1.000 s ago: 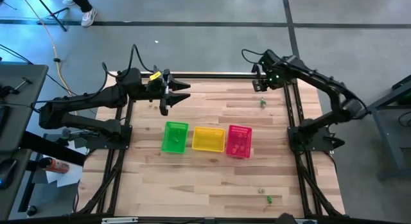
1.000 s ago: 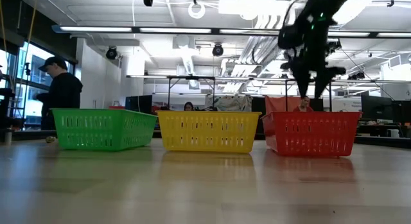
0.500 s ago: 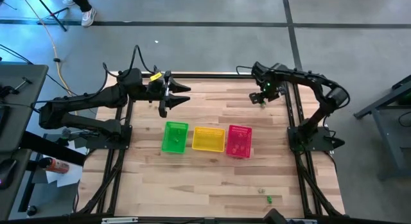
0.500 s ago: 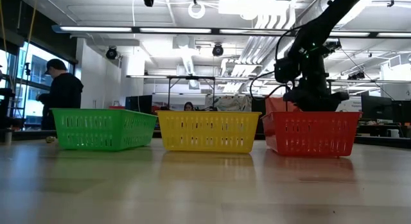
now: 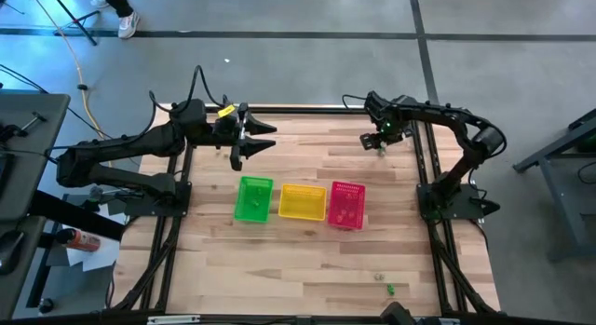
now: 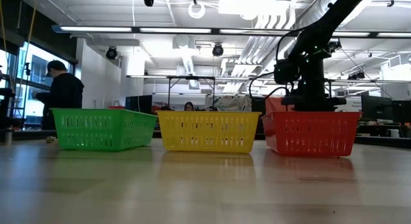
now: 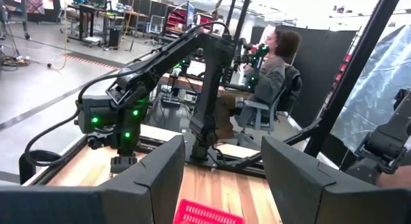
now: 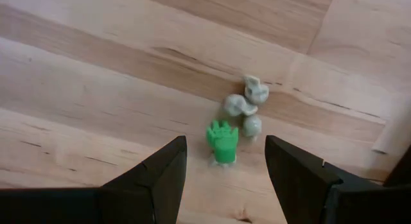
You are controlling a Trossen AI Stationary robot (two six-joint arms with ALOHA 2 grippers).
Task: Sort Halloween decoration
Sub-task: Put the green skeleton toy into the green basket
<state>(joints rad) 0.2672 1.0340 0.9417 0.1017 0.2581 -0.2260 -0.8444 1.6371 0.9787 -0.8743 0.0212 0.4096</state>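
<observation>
The Halloween decoration near my right gripper is a tiny green trinket [image 8: 222,142] and a clump of pale ones [image 8: 246,106], all lying on the wood at the table's far right. My right gripper [image 8: 225,161] points down over them, open, with the green trinket between its fingers and untouched. In the high view this gripper [image 5: 377,143] partly covers them. My left gripper [image 5: 254,144] hangs open above the table's far left part, behind the green basket [image 5: 253,198]. More trinkets [image 5: 390,289] lie by the near edge.
Green, yellow [image 5: 302,202] and pink [image 5: 347,205] baskets stand in a row at mid-table; the pink one holds small items. In the low view my right arm [image 6: 308,76] stands behind the pink basket [image 6: 311,133]. People show in the room beyond the table.
My right gripper has come down and a little toward the near edge, from above the far right corner to just over the trinkets. It has stayed nearly still in the last half second. The trinkets have not moved.
</observation>
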